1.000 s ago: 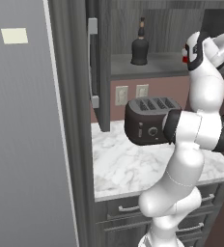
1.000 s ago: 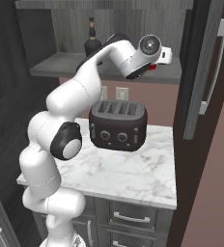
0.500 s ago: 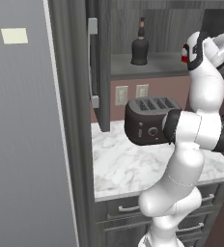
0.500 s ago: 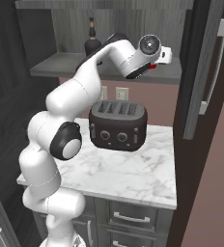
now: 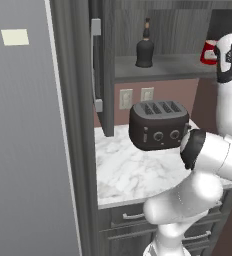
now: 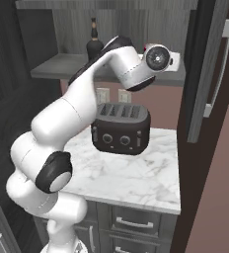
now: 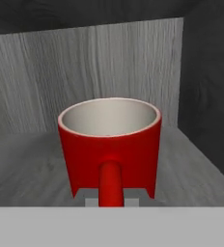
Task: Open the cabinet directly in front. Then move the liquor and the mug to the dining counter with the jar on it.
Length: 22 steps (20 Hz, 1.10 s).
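Up at the open cabinet (image 5: 105, 75) shelf: gripper (image 7: 110, 200) clenched on the red mug (image 7: 110, 147).
Jaws already hold it lifted by its handle near the shelf's right end; liquor (image 5: 144, 49) waits further left; carrying it to the counter comes next.

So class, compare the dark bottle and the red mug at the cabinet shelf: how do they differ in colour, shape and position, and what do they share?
Colour: the near-black bulbous glass bottle is dark; the bright red mug with a white inside is vivid.
Shape: the bottle narrows to a stoppered neck; the mug is wide, open-topped, with a handle.
Position: the bottle stands at the shelf's left, free; the mug sits at the right, at the end effector.
Shared: both are upright at the grey wood-grain cabinet shelf.
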{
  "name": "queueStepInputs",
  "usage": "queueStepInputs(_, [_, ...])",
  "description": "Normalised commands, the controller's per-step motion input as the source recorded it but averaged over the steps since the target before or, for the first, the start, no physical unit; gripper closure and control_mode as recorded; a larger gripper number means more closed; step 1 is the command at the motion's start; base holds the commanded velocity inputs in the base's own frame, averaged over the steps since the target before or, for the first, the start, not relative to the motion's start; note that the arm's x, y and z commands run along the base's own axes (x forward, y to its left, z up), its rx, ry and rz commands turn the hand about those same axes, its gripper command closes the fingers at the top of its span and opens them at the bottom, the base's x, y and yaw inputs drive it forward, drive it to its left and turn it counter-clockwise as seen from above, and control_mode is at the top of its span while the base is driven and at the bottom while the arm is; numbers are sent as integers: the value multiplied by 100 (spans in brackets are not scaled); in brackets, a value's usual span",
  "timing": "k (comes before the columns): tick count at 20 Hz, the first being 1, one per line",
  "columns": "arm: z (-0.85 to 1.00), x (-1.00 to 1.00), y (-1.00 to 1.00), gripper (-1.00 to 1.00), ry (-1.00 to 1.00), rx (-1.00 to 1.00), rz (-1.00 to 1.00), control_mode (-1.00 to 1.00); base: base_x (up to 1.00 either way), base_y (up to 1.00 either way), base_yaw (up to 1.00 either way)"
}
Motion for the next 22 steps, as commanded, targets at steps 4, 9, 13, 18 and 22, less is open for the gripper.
queueStepInputs(4, [1,-100,62,100,-2,0,10,-100,0,0,0])
queueStepInputs(9, [-23,-100,98,100,2,0,22,-100,0,0,0])
queueStepInputs(13, [-41,-100,95,100,5,0,27,-100,0,0,0])
queueStepInputs(18, [-67,-100,70,100,23,0,24,-100,0,0,0])
queueStepInputs(22, [-30,-59,1,100,-1,0,-18,-100,0,0,0])
